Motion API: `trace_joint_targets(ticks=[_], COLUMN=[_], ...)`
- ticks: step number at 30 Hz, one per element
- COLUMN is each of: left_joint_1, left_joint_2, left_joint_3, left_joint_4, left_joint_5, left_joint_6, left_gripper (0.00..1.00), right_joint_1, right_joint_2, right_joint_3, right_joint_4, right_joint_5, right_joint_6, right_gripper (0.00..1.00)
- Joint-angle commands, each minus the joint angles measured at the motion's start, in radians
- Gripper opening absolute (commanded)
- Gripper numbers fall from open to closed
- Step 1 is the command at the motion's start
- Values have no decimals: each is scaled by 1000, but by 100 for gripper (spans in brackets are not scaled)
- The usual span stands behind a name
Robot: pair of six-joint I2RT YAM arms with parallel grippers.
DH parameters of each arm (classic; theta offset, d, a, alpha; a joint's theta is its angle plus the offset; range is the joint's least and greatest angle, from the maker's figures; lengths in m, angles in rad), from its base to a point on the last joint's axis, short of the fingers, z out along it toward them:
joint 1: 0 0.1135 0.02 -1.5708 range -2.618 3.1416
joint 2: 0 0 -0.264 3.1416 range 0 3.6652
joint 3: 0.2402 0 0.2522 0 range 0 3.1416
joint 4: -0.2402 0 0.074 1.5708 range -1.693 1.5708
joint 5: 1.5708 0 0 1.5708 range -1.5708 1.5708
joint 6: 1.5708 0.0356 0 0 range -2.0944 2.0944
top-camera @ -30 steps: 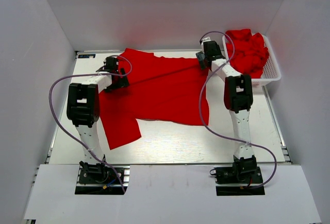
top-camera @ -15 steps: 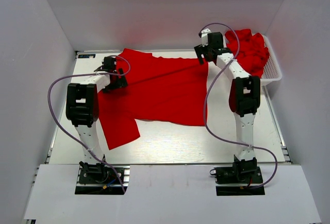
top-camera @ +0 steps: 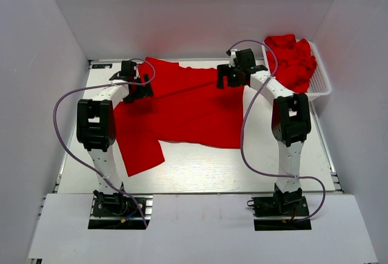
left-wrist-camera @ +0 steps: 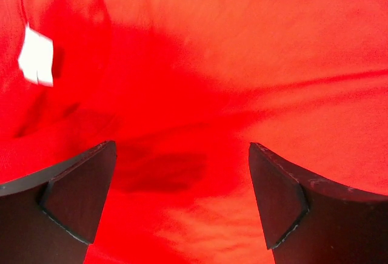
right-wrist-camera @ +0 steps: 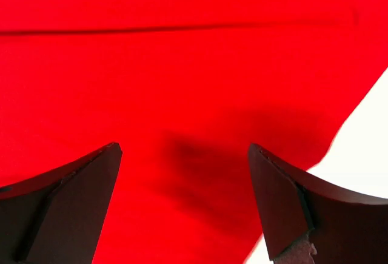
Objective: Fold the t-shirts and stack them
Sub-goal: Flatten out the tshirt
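— Where's your plain red fabric t-shirt (top-camera: 194, 109)?
— Spread on the white table (top-camera: 206, 167); more red shirts (top-camera: 291, 57) heap in the white mesh basket (top-camera: 320, 83), far right.
— Grippers?
— Your left gripper (left-wrist-camera: 180, 148) and right gripper (right-wrist-camera: 185, 148) both gape wide over its far edge — holding nothing.

Robot lab booth: plain white walls (top-camera: 194, 9) (white worktable (top-camera: 200, 170)).

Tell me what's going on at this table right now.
A plain red fabric t-shirt lies spread on the white table. The robot's left hand and right hand both hang open over its far side, gripping nothing. More crumpled red t-shirts wait in the white plastic mesh basket at far right.
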State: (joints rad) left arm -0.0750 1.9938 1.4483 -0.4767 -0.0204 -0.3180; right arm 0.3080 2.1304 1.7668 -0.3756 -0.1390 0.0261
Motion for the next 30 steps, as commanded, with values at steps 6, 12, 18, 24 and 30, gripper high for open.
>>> trace_joint_targets(ticks=[6,12,18,24,30], left_joint_1=[17,17,17,17,17], left_joint_2=[228,411,465,572,583], left_joint_3=[352,615,603,745,715], left_joint_4=[-25,-105,-31,-33,127], left_joint_5=[42,22,31,50,154], left_joint_6=[2,11,20,-24,-117], left_gripper=[100,100,100,100,100], right_joint_1=[-12,-23,-53,-138,-178], right_joint_2=[-93,-53,54,108,138], right_joint_3=[-168,-224,-141,-95,-18], right_joint_4=[82,55,-52,-97,-98], right_joint_5=[-40,1,52,75,69], right_joint_6=[293,319,366,400,377], right_gripper=[90,90,90,90,90])
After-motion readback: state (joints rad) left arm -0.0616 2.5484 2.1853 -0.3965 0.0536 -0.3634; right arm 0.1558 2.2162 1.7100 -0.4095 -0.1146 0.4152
